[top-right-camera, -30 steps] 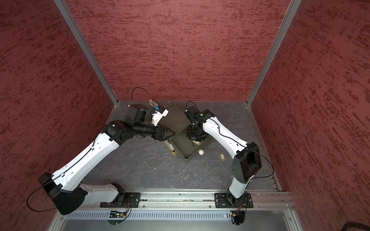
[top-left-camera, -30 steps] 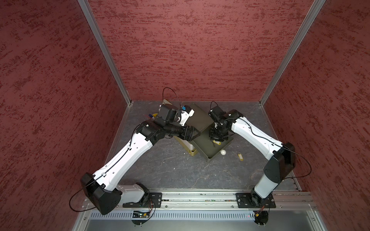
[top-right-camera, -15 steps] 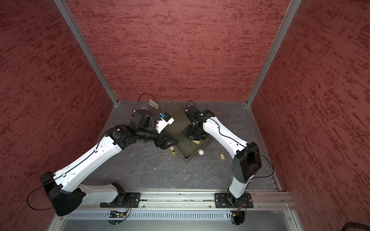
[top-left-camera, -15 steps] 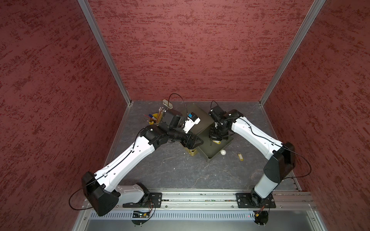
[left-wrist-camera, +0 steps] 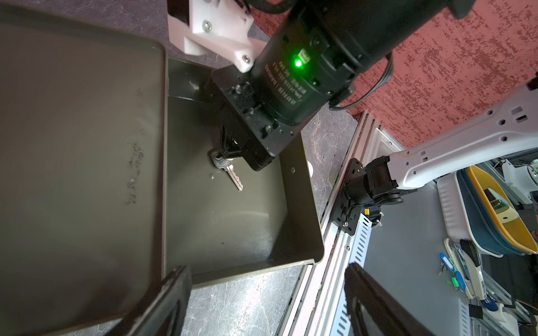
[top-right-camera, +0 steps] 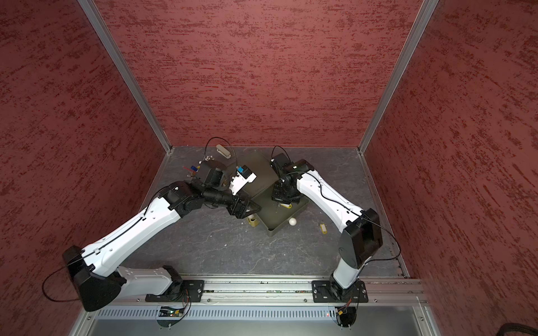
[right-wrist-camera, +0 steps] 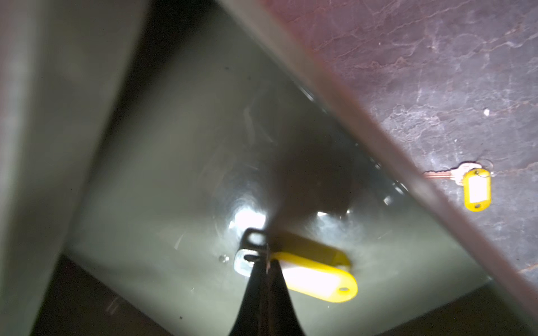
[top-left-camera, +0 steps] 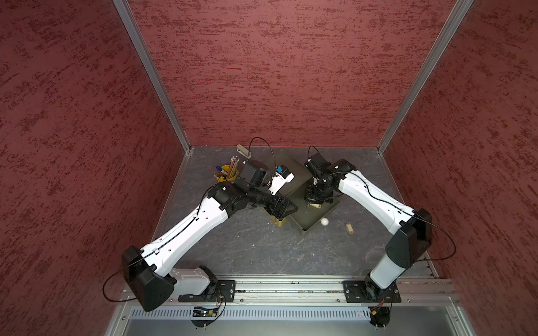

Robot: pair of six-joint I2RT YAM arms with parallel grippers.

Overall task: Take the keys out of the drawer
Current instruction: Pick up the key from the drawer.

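The olive drawer (top-left-camera: 302,229) stands pulled out of its cabinet (left-wrist-camera: 81,145). Inside it, my right gripper (right-wrist-camera: 266,261) is shut where a metal key (left-wrist-camera: 230,171) joins its yellow tag (right-wrist-camera: 317,279). Both top views show this gripper (top-left-camera: 316,202) low in the drawer, with the tag (top-right-camera: 286,205) poking out beneath it. A second key with a yellow tag (top-left-camera: 350,228) lies on the table to the right of the drawer, also caught in the right wrist view (right-wrist-camera: 477,189). My left gripper (top-left-camera: 291,208) hangs open and empty beside the drawer's left side (left-wrist-camera: 267,302).
A white round knob (top-left-camera: 324,221) sits on the drawer front. A small tan block (top-left-camera: 279,222) lies by the drawer's left corner. A yellow cup of pencils (top-left-camera: 228,174) and a stapler (top-left-camera: 243,151) stand at the back left. Red walls close in three sides.
My left arm sank slightly beside the drawer while its jaws spread. My right gripper closed on the key inside the drawer.
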